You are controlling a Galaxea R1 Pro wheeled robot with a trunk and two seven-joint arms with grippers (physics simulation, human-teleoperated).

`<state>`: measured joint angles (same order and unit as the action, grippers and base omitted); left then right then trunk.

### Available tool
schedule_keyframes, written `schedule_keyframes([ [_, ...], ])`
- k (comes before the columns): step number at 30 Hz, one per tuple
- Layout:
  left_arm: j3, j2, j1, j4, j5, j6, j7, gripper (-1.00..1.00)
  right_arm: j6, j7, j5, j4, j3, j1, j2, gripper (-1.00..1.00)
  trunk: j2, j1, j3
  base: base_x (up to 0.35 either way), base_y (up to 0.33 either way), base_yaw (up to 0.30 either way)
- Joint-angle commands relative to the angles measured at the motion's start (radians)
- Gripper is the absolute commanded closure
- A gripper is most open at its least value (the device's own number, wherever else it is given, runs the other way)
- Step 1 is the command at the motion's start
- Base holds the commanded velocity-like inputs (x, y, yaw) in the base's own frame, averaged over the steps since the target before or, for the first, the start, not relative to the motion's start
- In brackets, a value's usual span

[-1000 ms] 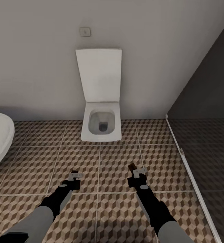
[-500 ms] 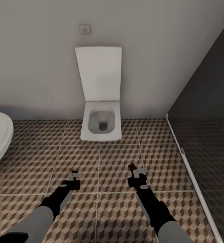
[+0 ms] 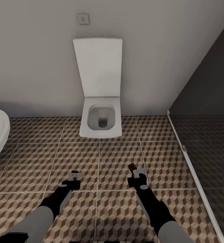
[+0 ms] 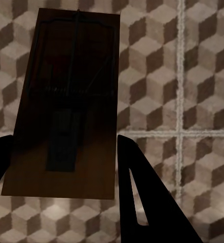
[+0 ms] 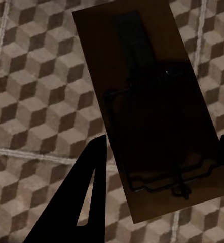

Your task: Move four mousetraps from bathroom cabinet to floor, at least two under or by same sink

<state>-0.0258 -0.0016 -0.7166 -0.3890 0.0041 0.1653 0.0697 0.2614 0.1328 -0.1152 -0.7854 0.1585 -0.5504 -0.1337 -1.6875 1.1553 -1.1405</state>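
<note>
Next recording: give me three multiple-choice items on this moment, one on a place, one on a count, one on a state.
1. What stands against the wall straight ahead?
A toilet
B sink
C cabinet

2. How many mousetraps are held?
A none
B one
C two

3. The toilet lid is:
A closed
B raised
C missing

Answers:
1 A: the white toilet stands against the wall, on the cube-patterned bathroom floor.
2 C: the left gripper clamps one mousetrap, and the right gripper clamps another mousetrap.
3 B: the lid stands upright against the wall.
</note>
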Motion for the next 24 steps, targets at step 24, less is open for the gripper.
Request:
schedule_keyframes([
  [24, -0.015, -0.002, 0.002, -0.004, -0.005, -0.402, 0.007, 1.0, -0.099, -0.003, -0.012, 0.0, 0.004, 0.0, 0.002, 1.0, -0.05, 0.027, -0.053, 0.0, 0.0, 0.0],
])
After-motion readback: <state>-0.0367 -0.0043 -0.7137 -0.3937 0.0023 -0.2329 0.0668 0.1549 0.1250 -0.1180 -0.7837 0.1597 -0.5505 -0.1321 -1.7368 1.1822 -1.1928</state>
